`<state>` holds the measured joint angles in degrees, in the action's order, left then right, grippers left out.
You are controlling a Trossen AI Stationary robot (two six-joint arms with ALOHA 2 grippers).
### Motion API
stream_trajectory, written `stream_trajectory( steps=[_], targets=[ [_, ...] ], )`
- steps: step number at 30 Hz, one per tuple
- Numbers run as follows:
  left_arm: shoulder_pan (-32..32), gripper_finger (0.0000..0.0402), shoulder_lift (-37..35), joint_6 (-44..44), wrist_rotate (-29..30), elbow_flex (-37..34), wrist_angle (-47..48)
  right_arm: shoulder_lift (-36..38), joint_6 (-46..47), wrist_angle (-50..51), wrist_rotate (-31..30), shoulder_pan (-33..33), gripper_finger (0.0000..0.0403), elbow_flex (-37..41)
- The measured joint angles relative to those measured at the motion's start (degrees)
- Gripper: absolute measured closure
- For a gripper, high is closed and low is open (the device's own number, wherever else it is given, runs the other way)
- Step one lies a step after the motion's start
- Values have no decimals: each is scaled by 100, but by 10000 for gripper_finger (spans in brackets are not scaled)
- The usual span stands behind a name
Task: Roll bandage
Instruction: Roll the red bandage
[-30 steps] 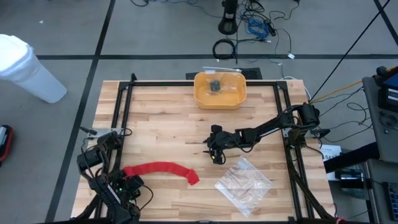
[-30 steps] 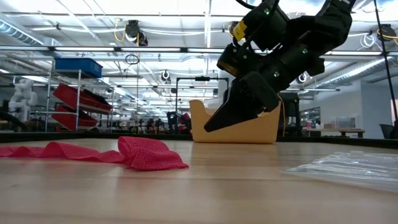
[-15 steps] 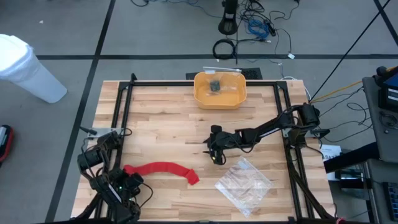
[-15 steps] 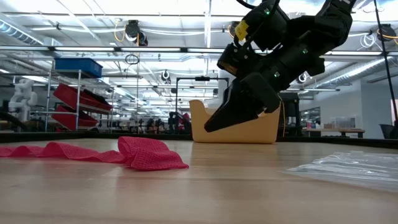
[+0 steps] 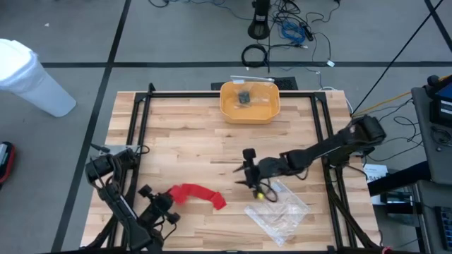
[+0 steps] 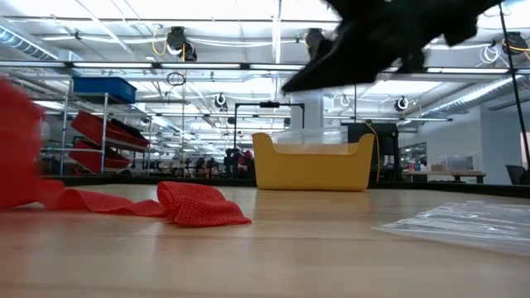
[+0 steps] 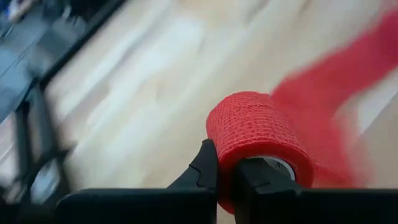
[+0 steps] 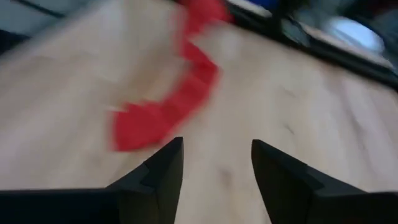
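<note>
Overhead, the red bandage [image 5: 196, 195] lay on the wooden table [image 5: 183, 134] near its front-left; the left gripper [image 5: 164, 205] sat at the strip's left end, the right gripper [image 5: 254, 185] beside a clear plastic bag [image 5: 279, 208]. Left wrist view showed the fingers [image 7: 205, 171] pinched shut on the bandage's rolled end. Right wrist view showed its fingers [image 8: 163, 167] parted, holding nothing

Even overhead light, soft shadows; both wrist views motion-blurred.
</note>
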<state>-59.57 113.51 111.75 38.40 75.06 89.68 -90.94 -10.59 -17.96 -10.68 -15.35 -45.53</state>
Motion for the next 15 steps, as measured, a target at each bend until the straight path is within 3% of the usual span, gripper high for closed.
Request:
stream_trajectory(
  steps=[3,10,15],
  targets=[
    [135,388,-194,-54,976,5,7,459,-210,244,644,-243,237,20],
    [547,389,-578,-958,3216,5,25,1098,283,746,428,-680,258,34],
    [947,389,-722,-1544,3807,5,24,1187,674,631,581,-1006,265,34]
  ],
)
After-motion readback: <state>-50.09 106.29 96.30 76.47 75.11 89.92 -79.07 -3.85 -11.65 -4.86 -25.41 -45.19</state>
